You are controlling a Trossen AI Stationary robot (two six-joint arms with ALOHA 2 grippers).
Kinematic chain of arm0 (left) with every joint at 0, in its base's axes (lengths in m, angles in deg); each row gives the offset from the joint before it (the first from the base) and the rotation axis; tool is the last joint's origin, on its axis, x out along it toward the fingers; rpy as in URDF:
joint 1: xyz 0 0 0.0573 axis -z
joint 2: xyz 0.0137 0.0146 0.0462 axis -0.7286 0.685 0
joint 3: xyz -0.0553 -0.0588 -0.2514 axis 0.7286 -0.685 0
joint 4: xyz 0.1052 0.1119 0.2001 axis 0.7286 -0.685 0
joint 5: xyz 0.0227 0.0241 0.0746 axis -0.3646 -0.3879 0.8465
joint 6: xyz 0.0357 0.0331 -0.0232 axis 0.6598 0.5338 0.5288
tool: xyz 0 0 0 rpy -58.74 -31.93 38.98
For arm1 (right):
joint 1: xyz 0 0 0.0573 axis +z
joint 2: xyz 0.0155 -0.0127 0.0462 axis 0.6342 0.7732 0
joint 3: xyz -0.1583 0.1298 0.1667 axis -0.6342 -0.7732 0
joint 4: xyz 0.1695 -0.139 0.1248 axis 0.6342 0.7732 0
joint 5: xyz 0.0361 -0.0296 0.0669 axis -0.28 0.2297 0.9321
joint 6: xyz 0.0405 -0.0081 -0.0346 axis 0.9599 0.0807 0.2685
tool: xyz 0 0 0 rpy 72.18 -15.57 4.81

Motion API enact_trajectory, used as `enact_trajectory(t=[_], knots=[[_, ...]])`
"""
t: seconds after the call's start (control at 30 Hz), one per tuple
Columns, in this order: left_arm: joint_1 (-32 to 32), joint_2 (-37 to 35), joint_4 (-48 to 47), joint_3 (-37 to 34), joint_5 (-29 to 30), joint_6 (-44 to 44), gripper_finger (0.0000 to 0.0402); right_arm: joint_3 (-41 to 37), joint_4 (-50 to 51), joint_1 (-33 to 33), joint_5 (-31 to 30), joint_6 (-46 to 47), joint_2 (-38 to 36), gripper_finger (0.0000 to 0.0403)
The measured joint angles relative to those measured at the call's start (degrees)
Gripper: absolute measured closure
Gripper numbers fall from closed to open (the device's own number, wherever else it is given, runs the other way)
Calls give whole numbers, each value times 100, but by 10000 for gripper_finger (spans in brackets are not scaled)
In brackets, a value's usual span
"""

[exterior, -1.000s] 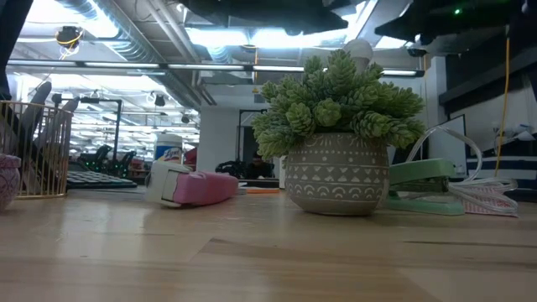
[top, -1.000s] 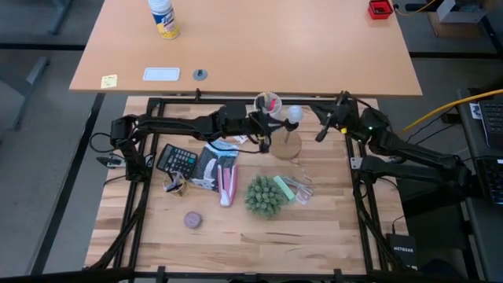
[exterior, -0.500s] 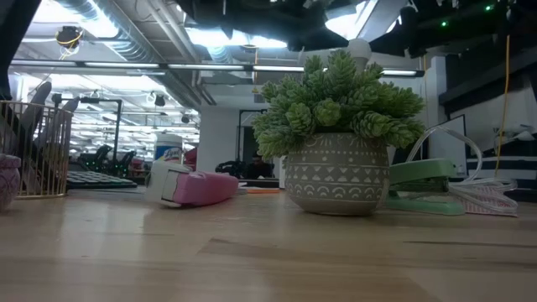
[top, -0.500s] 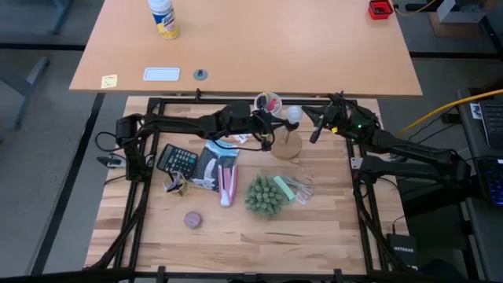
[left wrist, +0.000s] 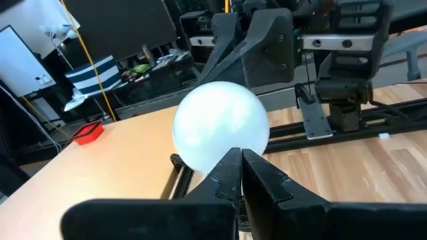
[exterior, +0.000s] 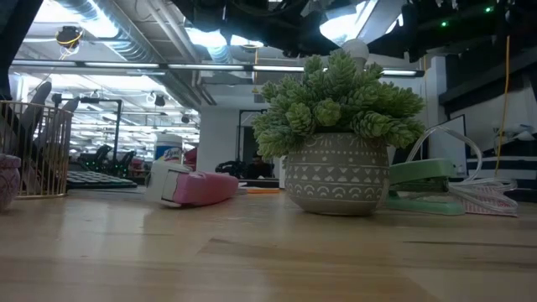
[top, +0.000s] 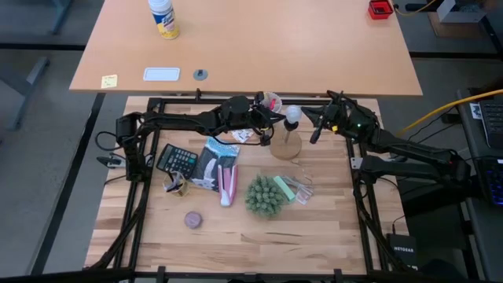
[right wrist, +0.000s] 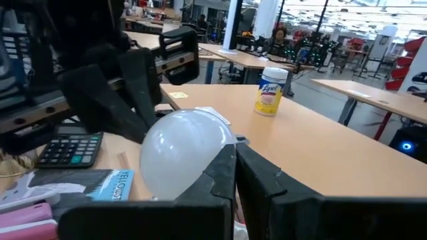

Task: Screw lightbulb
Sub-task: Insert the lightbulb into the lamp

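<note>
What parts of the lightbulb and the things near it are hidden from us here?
- Lightbulb screw base: from above the globe covers it; in both wrist views dark fingers block it.
- In the low view, the plant hides all but the bulb's top.
- Whether the bulb is fully screwed into the wooden disc: cannot tell.
- Pencil cup contents: too small, partly under the left arm.

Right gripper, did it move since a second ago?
Yes. The right gripper slid left, closer to the lightbulb on the wooden disc, which stayed put.
</note>
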Motion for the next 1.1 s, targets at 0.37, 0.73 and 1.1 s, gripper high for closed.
enact_trajectory(t=[0.37,0.73,1.1], knots=[[-177,-2,24,0,157,-81,396,2,96,13,899,198,0,386],[-232,-2,446,0,330,87,396,-2,-43,11,1030,334,-41,386],[-34,-283,1070,7,413,322,396,-2,-620,2,255,21,-544,386]])
